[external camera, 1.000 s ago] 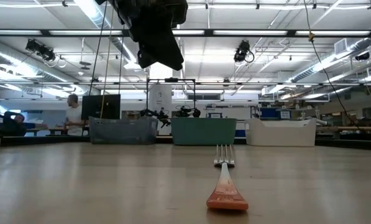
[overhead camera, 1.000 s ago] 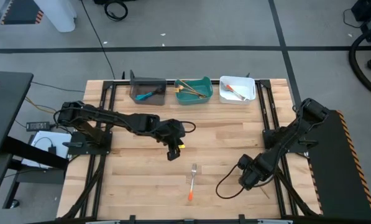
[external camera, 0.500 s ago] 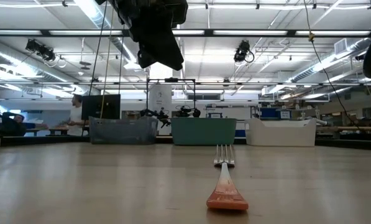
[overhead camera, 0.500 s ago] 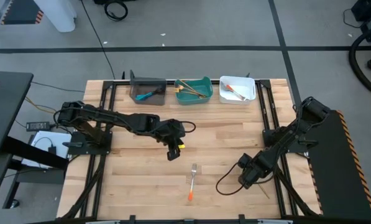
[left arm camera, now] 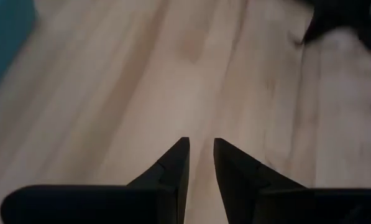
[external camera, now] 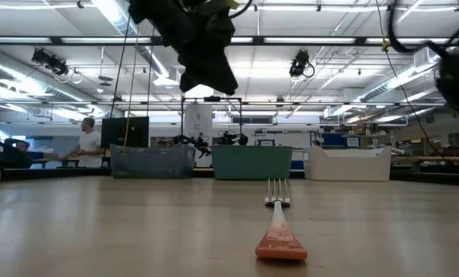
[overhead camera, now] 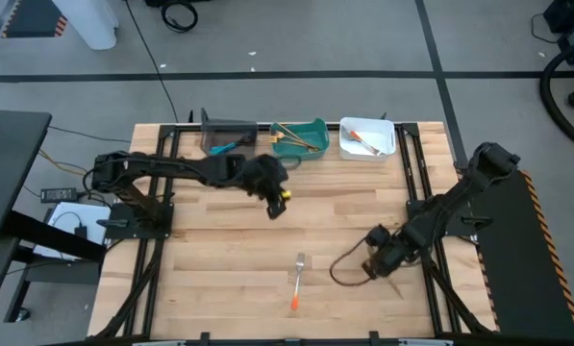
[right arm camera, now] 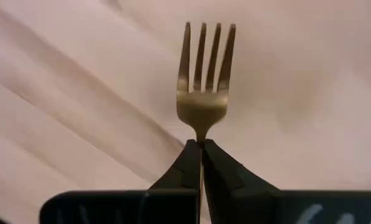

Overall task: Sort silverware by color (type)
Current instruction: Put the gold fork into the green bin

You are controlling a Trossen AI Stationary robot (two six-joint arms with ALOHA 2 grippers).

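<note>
A fork with a gold-coloured head (right arm camera: 204,74) sticks out past my right gripper (right arm camera: 201,144), which is shut on it at the table's near right (overhead camera: 373,261); its handle shows from under the gripper, toward the near right. A piece of silverware with an orange handle (overhead camera: 297,281) lies flat on the table near the front middle, tines toward the far edge (external camera: 277,223). My left gripper (overhead camera: 276,205) hangs above the table just near of the teal bin (overhead camera: 299,139), fingers a little apart (left arm camera: 201,146) with nothing between them. My right gripper pinches the fork's thin neck (right arm camera: 201,135), just below the head, between its two fingertips (right arm camera: 186,160). The fork lies along the fingers, its tines pointing away beyond their ends. Whether it is lifted off the wood I cannot tell.
Three bins stand in a row at the far edge: a grey one (overhead camera: 231,139) with a blue piece, the teal one with gold pieces, a white one (overhead camera: 367,137) with orange pieces. A black cable (overhead camera: 349,274) loops beside my right gripper. People show far behind the table (external camera: 87,142).
My left gripper has gone from the table's middle toward the far edge and a little right, ending near the teal bin. My right gripper has shifted slightly toward the far and left. The orange-handled fork has stayed put.
</note>
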